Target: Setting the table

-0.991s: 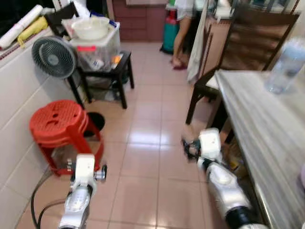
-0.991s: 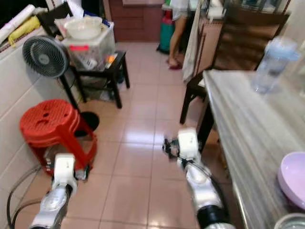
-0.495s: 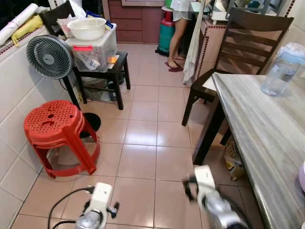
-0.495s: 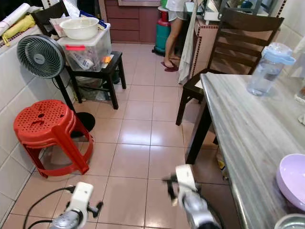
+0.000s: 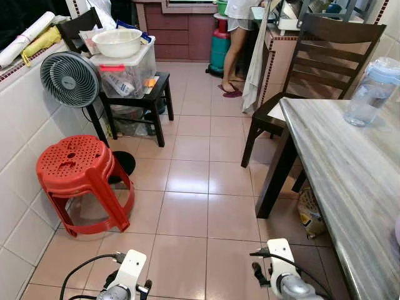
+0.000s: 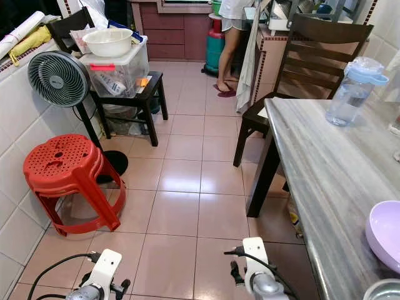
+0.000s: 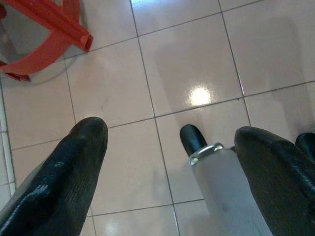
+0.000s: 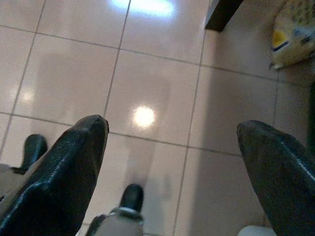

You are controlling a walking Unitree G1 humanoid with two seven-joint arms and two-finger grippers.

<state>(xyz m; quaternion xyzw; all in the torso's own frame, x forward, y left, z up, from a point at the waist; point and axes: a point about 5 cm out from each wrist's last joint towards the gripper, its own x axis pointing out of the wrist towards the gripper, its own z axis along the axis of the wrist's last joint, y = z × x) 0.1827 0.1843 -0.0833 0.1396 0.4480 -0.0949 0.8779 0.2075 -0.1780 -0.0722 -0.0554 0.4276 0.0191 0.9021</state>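
Observation:
The long grey stone-patterned table [image 6: 325, 162] runs down the right side. On it stand a clear water jug with a blue lid [image 6: 351, 94] at the far end and a pale purple bowl [image 6: 384, 234] at the near end, with a silvery rim [image 6: 382, 291] just below it. Both arms hang low at the bottom edge, left wrist [image 5: 129, 275] and right wrist [image 5: 278, 270], to the left of the table. My left gripper [image 7: 170, 132] is open over the floor tiles. My right gripper [image 8: 172, 128] is open too, holding nothing.
A dark wooden chair [image 6: 306, 56] stands at the table's far end. A red stool [image 6: 62, 169], a fan [image 6: 59, 78] and a black side table with a plastic box [image 6: 119, 69] line the left wall. A person [image 6: 228, 44] stands at the back. A yellow bag [image 5: 310, 212] lies under the table.
Both arms have dropped from mid-picture to the bottom edge. The view has steadied and sharpened, with the whole picture shifted a little.

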